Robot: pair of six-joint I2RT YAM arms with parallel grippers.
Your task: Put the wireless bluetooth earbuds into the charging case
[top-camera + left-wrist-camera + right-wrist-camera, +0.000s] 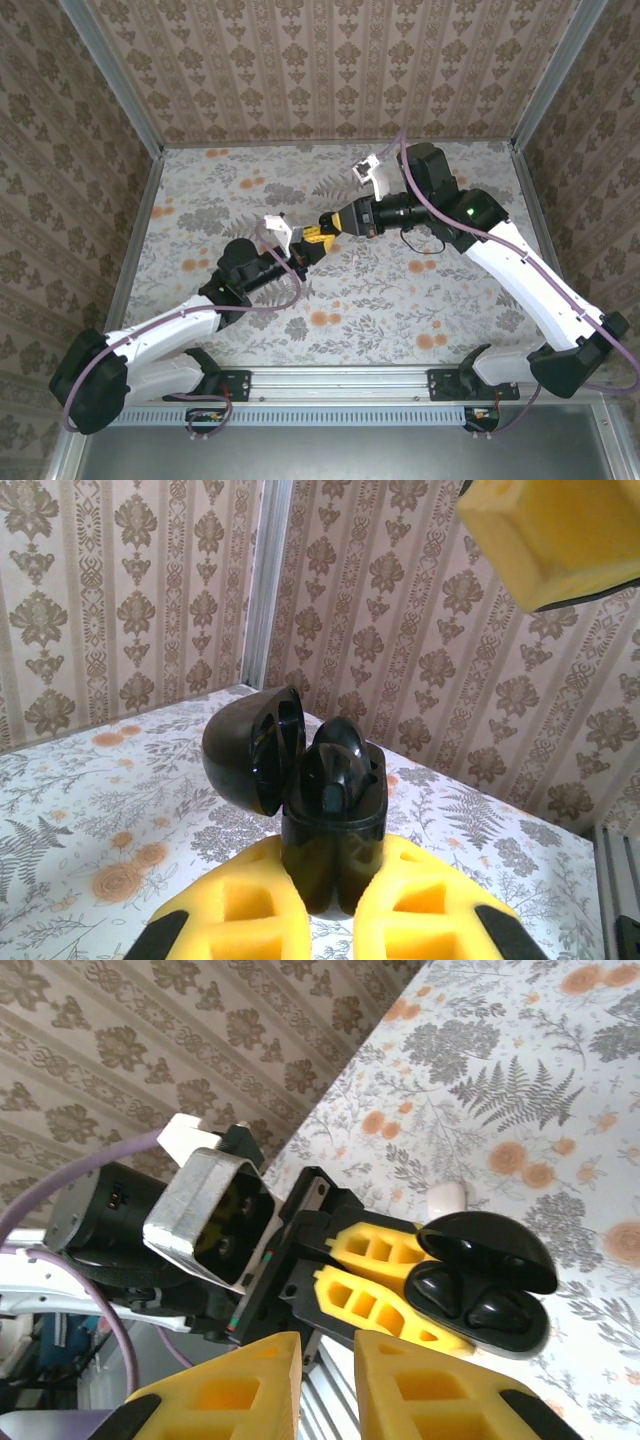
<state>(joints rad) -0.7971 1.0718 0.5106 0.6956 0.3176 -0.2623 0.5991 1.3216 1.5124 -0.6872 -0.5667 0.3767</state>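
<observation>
Earbuds [440, 1288] look seated in the open charging case [335, 840], which the left tool [335, 895] pinches tight by its base over the desk [560, 1080]. Next, I judge, comes pressing the lid [245, 745] down with the right tool [328, 1355], slightly parted and empty. Glossy black on black hides whether both sit fully home.
</observation>
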